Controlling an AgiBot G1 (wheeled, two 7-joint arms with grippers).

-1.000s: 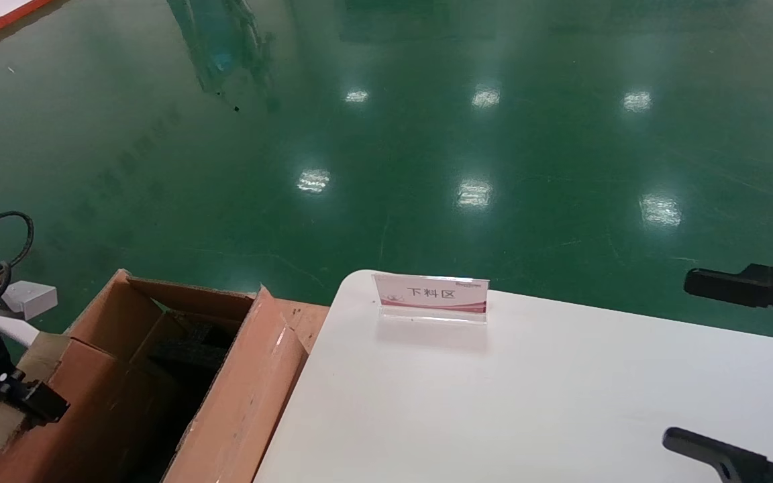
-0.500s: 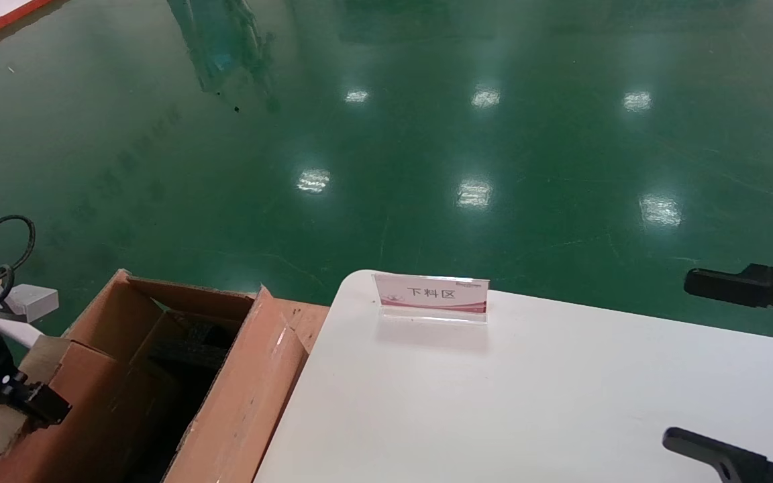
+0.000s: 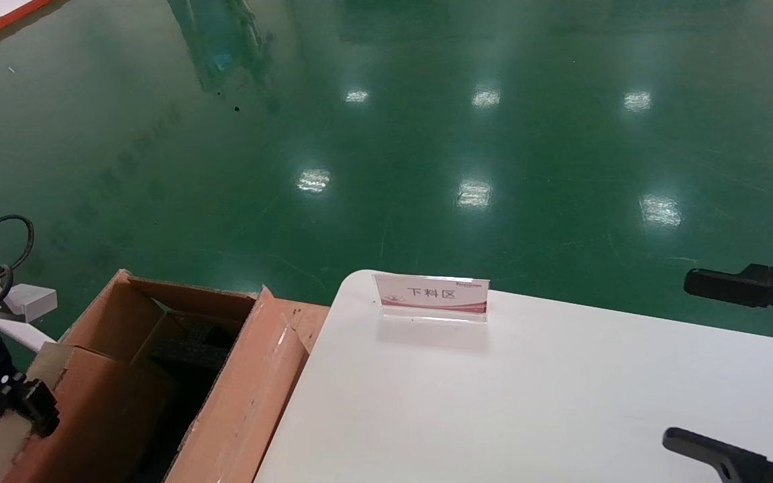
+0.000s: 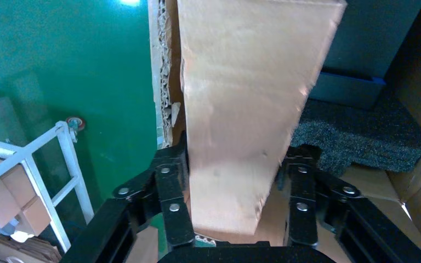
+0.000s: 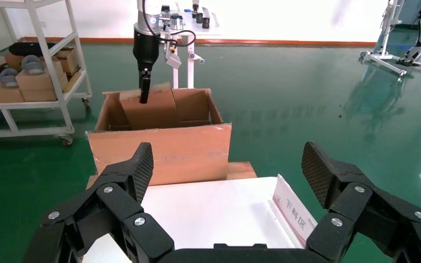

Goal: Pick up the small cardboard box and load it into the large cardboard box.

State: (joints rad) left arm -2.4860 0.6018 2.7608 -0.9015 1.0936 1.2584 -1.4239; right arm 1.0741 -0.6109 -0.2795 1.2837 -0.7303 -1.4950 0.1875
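Note:
My left gripper is at the far left, opening around the small cardboard box, a plain brown carton. It is letting go of that box inside the open top of the large cardboard box. In the left wrist view the gripper has one jaw on each side of the small box. Black foam padding lies below it inside the large box. The right wrist view shows the left arm above the small box in the large box. My right gripper is open and empty above the white table.
The white table stands right of the large box and carries an acrylic sign at its far edge. A white shelf trolley with small cartons stands beyond the large box. The green floor lies all around.
My left gripper has opened a little around the small box, inside the large box. The right arm has not moved.

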